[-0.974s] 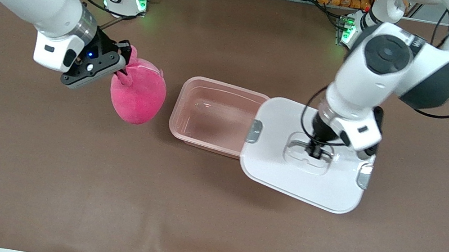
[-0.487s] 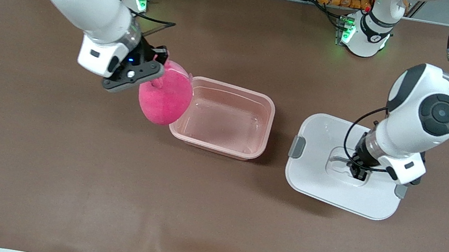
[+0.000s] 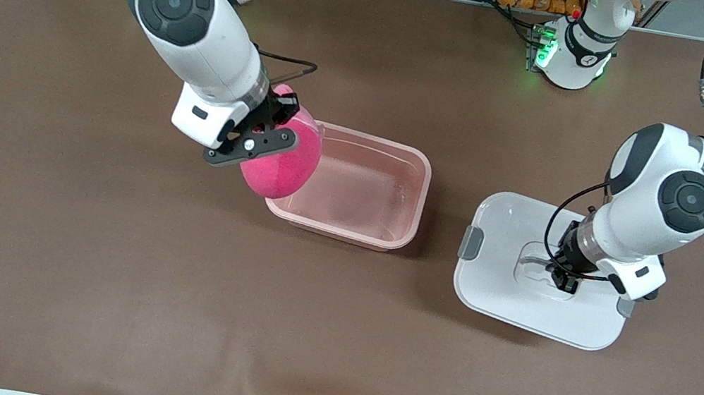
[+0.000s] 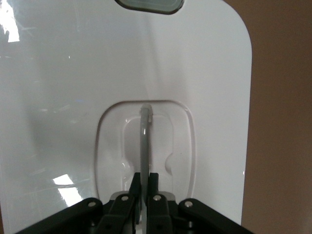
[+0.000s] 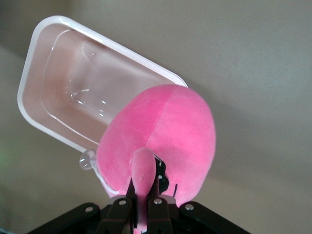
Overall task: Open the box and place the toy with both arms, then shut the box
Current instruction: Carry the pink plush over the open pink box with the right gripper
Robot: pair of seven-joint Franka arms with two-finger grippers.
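The pink tub [image 3: 360, 192] of the box stands open and empty at the table's middle; it also shows in the right wrist view [image 5: 73, 92]. My right gripper [image 3: 268, 119] is shut on an ear of the hot-pink toy [image 3: 284, 154] and holds it in the air over the tub's rim at the right arm's end; the toy fills the right wrist view [image 5: 161, 136]. The white lid [image 3: 542, 279] is held level in the air over the table toward the left arm's end, apart from the tub. My left gripper [image 3: 560, 275] is shut on the lid's grey handle [image 4: 145, 141] in its central recess.
A grey clip [image 3: 471, 242] sits on the lid's edge facing the tub. Brown table cloth [image 3: 163, 302] stretches wide nearer the front camera. Cables and equipment line the table's edge by the arm bases.
My right gripper carried the toy from the table's right-arm end to over the tub's rim. My left gripper moved the lid off the tub and lower through the air toward the left arm's end.
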